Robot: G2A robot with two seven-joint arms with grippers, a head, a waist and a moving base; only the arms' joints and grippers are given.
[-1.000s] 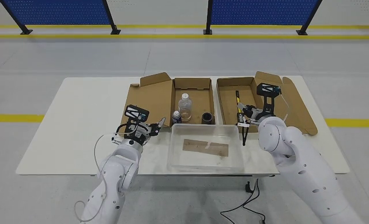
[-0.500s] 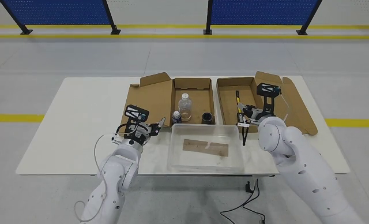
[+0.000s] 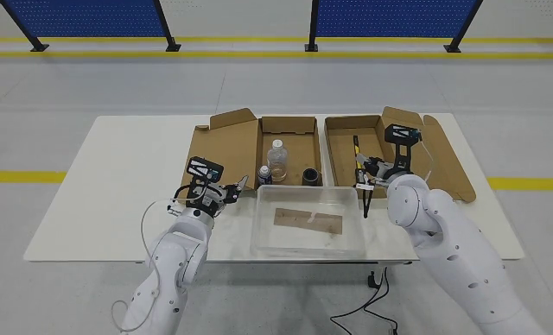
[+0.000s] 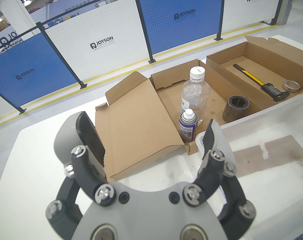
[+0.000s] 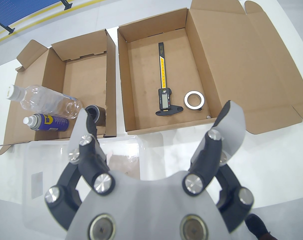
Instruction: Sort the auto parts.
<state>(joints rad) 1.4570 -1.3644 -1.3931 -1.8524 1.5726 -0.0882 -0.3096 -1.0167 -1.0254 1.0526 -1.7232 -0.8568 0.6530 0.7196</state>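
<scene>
Right claw [image 5: 156, 108], released, hangs nearer the caliper [image 5: 162, 76], which lies in the box [image 5: 139, 76] at its 11 o'clock from above, long axis 12 to 6. Left claw [image 4: 146, 119] is released too.

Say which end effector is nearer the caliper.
Right. The right end effector hovers close before the caliper; the left end effector is beyond the next box, near the can.

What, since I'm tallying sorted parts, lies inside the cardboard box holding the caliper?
Beside the caliper in that box lie a metal ring and a small silvery bit. A finger of the right gripper covers one near corner.
</scene>
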